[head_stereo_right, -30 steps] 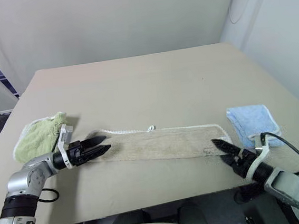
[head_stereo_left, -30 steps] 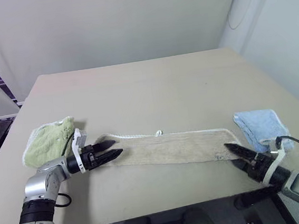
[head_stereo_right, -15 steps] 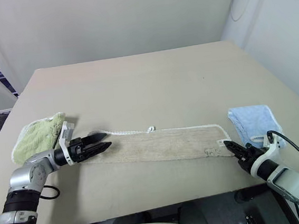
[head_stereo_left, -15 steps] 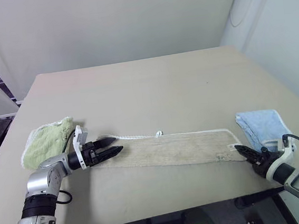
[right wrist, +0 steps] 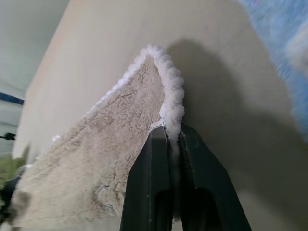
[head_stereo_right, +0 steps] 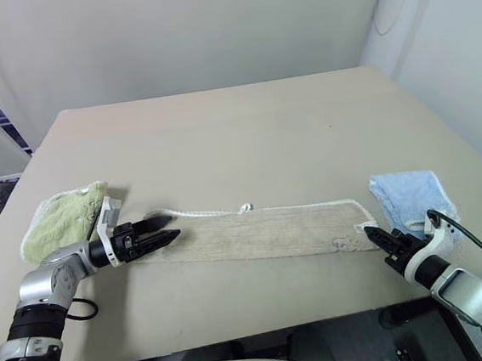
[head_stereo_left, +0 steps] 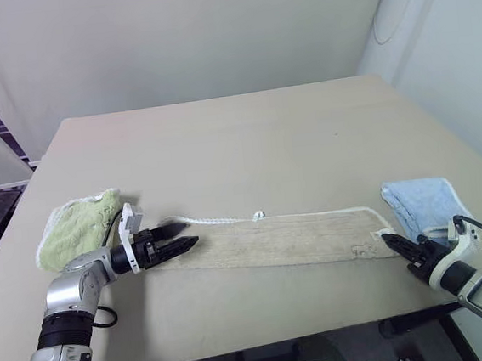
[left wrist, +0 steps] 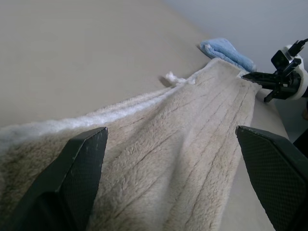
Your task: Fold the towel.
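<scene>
The towel (head_stereo_left: 277, 239) lies stretched out flat as a long strip across the near part of the table (head_stereo_left: 246, 146), running from the robot's left to its right; its white corded edge runs along the far side, with the small white loop (head_stereo_left: 257, 216) poking out about midway; a small label (head_stereo_left: 363, 251) sits near the right end.

Over on the right, the right gripper (head_stereo_left: 392, 240) is at the towel's right end, fingers pinched together; the wrist view shows the corded edge (right wrist: 172, 103) caught right between the two black fingers (right wrist: 153, 159), so it has hold of that end of the towel, low at the table.

On the left, the left gripper (head_stereo_left: 181, 237) is level at the towel's left end, spread wide; from its wrist the two fingers (left wrist: 82, 159) stand far apart with the towel's pile running between and beyond them; nothing is clamped, the cloth just lies under the gap.

A green towel (head_stereo_left: 77, 230) sits bunched on the table just behind the left gripper; a blue towel (head_stereo_left: 421, 206) lies folded just beyond the right gripper, near the table's right edge, close to the beige towel's right end.
</scene>
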Action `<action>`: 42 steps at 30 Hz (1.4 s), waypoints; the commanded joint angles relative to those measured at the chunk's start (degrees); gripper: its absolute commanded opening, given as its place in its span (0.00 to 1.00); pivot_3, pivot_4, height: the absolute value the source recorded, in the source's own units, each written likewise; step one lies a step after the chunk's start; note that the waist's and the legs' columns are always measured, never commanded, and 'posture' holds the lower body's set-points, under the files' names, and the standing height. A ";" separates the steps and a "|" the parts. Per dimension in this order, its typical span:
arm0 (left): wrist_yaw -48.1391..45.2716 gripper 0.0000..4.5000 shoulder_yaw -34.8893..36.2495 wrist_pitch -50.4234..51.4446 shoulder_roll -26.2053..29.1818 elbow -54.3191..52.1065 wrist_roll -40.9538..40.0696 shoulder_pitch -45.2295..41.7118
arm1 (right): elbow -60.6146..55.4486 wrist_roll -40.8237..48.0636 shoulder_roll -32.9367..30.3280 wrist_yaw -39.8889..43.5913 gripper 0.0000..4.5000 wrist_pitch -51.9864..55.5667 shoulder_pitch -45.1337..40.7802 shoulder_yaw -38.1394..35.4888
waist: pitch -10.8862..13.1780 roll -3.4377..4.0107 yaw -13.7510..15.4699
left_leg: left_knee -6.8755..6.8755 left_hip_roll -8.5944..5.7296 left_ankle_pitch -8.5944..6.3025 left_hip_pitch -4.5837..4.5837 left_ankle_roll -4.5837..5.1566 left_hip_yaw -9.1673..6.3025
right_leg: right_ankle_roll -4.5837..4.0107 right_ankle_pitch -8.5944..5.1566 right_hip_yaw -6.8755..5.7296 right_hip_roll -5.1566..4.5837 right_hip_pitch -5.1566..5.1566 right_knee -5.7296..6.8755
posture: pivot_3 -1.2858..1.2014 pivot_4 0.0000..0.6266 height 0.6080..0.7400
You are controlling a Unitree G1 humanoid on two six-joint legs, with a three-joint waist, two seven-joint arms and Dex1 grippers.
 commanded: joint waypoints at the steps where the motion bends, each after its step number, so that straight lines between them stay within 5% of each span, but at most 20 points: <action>1: -0.08 1.00 1.03 -0.29 0.46 -1.61 -0.50 -0.76 | -1.50 -2.36 -0.75 2.69 0.26 -0.49 -0.11 -0.94 | 0.01 0.06 -0.03 | -0.01 0.00 0.00 0.00 0.00 0.00 | 0.00 0.00 0.00 0.00 -0.01 0.00 | 0.52 0.00 1.00; 7: 0.48 1.00 1.51 0.61 0.58 -3.55 -1.25 -0.59 | -2.81 0.59 -2.73 6.65 0.75 1.86 1.33 -5.16 | 0.03 0.20 -0.02 | -0.02 0.02 0.00 0.00 0.00 0.00 | 0.01 0.00 0.00 0.02 -0.02 0.01 | 0.52 0.00 1.00; 13: 0.02 1.00 1.90 -0.85 0.24 -1.35 -0.79 -1.27 | -3.17 15.85 -4.63 7.81 0.75 7.01 2.89 -10.84 | 0.03 0.21 0.00 | -0.01 0.05 0.00 0.01 0.01 0.01 | 0.01 0.00 -0.01 0.06 -0.01 0.02 | 0.52 0.00 1.00; 24: -0.49 1.00 1.71 -4.10 -0.23 2.41 0.00 -2.34 | -10.48 31.21 -4.71 7.54 0.75 8.25 7.37 -3.21 | 0.03 0.22 -0.03 | 0.01 0.23 0.01 0.01 0.01 0.07 | 0.03 -0.01 -0.10 0.13 0.01 0.05 | 0.52 0.00 1.00; 34: 0.01 1.00 1.28 -4.42 -0.65 1.77 0.17 -2.25 | -4.89 26.97 -3.17 1.32 0.75 6.56 2.53 9.79 | 0.01 0.18 0.00 | 0.00 0.25 0.01 0.00 0.01 0.07 | 0.02 -0.01 -0.10 0.12 0.00 0.04 | 0.52 0.00 1.00; 42: 0.23 1.00 1.04 -4.21 -0.88 1.84 0.34 -2.79 | 4.47 25.49 -1.31 -7.40 0.75 2.74 1.68 7.76 | -0.06 0.18 -0.03 | -0.01 0.25 0.00 -0.03 0.00 0.15 | 0.01 -0.01 -0.07 0.08 -0.02 0.00 | 0.52 0.00 1.00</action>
